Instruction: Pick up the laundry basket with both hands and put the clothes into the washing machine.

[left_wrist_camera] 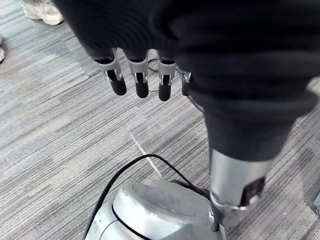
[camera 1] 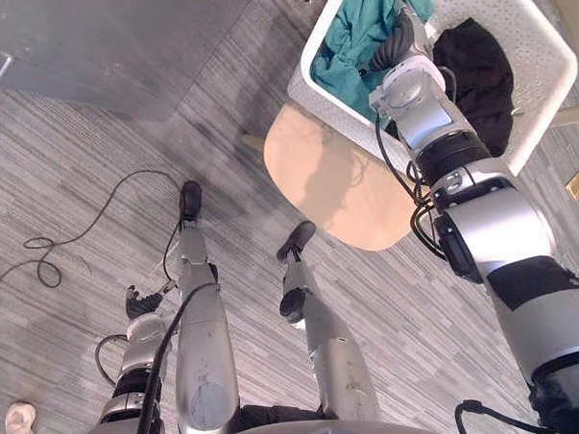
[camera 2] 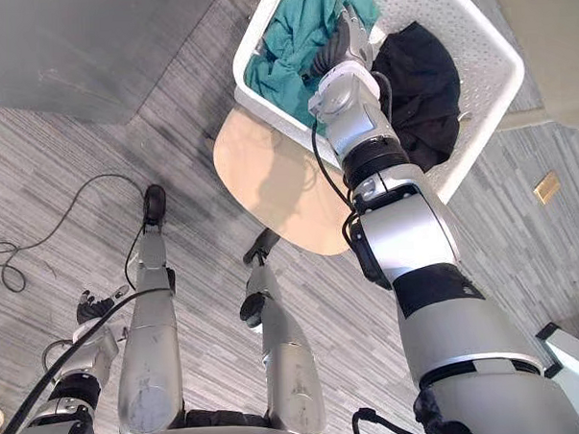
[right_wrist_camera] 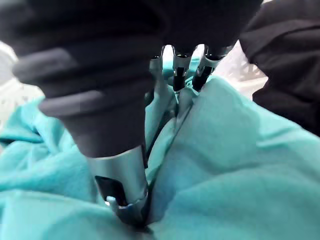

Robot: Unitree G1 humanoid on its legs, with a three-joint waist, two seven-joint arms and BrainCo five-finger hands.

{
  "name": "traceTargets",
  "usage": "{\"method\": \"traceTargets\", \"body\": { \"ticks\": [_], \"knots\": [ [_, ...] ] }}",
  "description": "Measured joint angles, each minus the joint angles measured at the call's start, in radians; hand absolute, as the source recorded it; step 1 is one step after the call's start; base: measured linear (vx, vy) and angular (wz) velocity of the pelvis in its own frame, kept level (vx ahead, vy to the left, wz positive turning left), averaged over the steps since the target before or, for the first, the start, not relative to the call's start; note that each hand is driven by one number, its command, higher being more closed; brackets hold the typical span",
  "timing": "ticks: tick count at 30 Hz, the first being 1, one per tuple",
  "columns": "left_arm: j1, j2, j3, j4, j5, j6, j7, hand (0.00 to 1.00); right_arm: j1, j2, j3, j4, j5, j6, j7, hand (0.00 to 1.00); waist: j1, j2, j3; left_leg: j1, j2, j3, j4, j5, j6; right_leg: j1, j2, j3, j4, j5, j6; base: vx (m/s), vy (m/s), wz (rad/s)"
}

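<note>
Laundry basket [camera 1: 527, 43] – white, with lattice walls – sits on a round beige table [camera 1: 336, 176] ahead of the robot and to its right, its lower corner jutting past the tabletop's edge. Inside lie a teal cloth [camera 1: 358, 36] bunched toward the left side and a black garment [camera 1: 475, 69] heaped beside it on the right, the two touching. The right hand [camera 1: 397, 41] reaches down into the basket and is sunk into the folds of the teal cloth, which rises round it on both sides – whether it grips the cloth cannot be told. The left hand [left_wrist_camera: 141, 80] hangs low at the robot's side, well apart from the basket, its fingers straight and loosely spread, holding nothing, above the grey striped carpet [camera 1: 94, 139]. A white shoe [left_wrist_camera: 42, 10] rests on the carpet near that hand.
</note>
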Motion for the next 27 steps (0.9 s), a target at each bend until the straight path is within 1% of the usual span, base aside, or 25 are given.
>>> {"method": "traceTargets", "body": {
  "ticks": [3,4,8,9,14,19,27],
  "knots": [
    [0.000,-0.001,-0.010,-0.027,-0.017,-0.019,0.000,0.00,-0.009,-0.023,0.031,0.016,-0.002,-0.002,0.002,0.00,0.005,0.000,0.000,-0.017,0.000,-0.015,-0.006,0.006,-0.001,-0.008,0.002,-0.001,0.000,0.000,0.001,0.04,0.047,0.10],
    [0.000,-0.002,-0.015,-0.037,-0.021,-0.021,0.000,0.00,-0.018,-0.042,0.042,0.016,-0.009,-0.003,0.003,0.00,0.011,0.000,0.000,-0.032,0.000,-0.016,-0.006,0.009,-0.001,-0.023,0.002,0.000,0.000,0.000,0.001,0.03,0.052,-0.01],
    [0.000,-0.002,-0.013,-0.039,-0.029,-0.022,0.003,0.00,-0.025,-0.059,0.058,0.015,-0.009,-0.020,0.005,0.00,0.011,-0.001,0.000,-0.060,0.002,-0.017,0.000,0.012,0.001,-0.050,0.006,0.005,0.000,0.001,0.000,0.01,0.048,-0.06],
    [0.000,-0.002,-0.010,-0.039,-0.029,-0.023,0.004,0.00,-0.025,-0.061,0.062,0.015,-0.009,-0.025,0.006,1.00,0.011,-0.001,0.000,-0.064,0.002,-0.017,0.002,0.011,0.001,-0.053,0.006,0.006,0.000,0.001,0.001,0.02,0.052,-0.05],
    [0.000,-0.003,0.003,-0.038,-0.029,-0.023,0.009,0.00,-0.021,-0.062,0.073,0.014,-0.010,-0.033,0.020,1.00,0.011,-0.001,-0.001,-0.070,0.002,-0.015,0.012,0.005,0.009,-0.059,0.007,0.017,0.000,0.004,0.004,0.02,0.054,-0.04],
    [0.000,-0.003,0.003,-0.038,-0.029,-0.023,0.009,0.00,-0.014,-0.069,0.074,0.011,-0.011,-0.046,0.023,1.00,0.011,-0.002,-0.001,-0.084,0.002,-0.016,0.030,0.000,0.009,-0.065,0.007,0.020,0.000,0.004,0.010,0.02,0.066,-0.01],
    [0.000,-0.003,0.001,-0.050,-0.038,-0.023,0.009,0.00,-0.008,-0.069,0.070,0.007,0.005,-0.047,0.024,1.00,0.010,-0.002,-0.001,-0.084,0.002,-0.016,0.030,0.001,0.009,-0.064,0.007,0.020,0.000,0.009,0.006,0.03,0.050,0.00]
  ]
}}
